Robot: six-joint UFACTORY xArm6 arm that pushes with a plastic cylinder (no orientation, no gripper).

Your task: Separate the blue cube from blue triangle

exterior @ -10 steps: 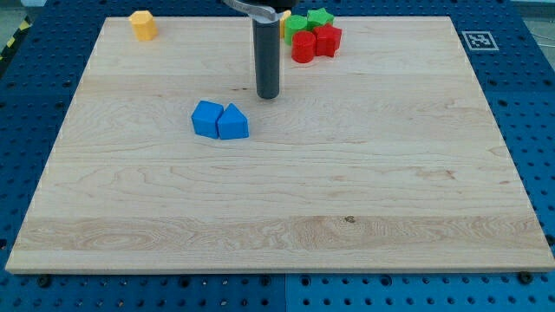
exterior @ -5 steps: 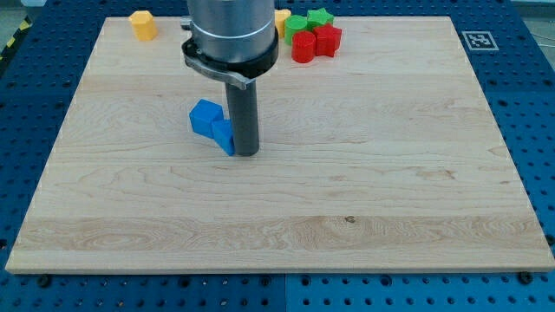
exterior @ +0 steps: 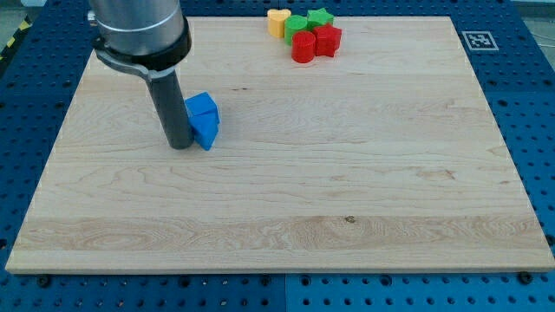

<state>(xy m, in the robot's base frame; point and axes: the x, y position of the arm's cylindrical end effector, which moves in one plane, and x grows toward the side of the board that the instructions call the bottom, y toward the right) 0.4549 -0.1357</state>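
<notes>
The blue cube [exterior: 201, 107] and the blue triangle [exterior: 207, 132] sit together left of the board's centre. The triangle lies just below the cube and touches it. My tip [exterior: 179, 146] stands on the board right against their left side, beside the triangle. The rod and the arm's body above it hide the board's top-left area.
At the view's top centre is a cluster: a yellow block [exterior: 277, 21], a green block [exterior: 297, 23], a green star [exterior: 320, 16], a red cylinder-like block [exterior: 303, 47] and a red block [exterior: 328, 39]. A printed tag [exterior: 475, 39] marks the board's top-right corner.
My tip went from above the blue pair to their right side, then over to their left side. The triangle shifted from the cube's right to just below it; the pair still touches.
</notes>
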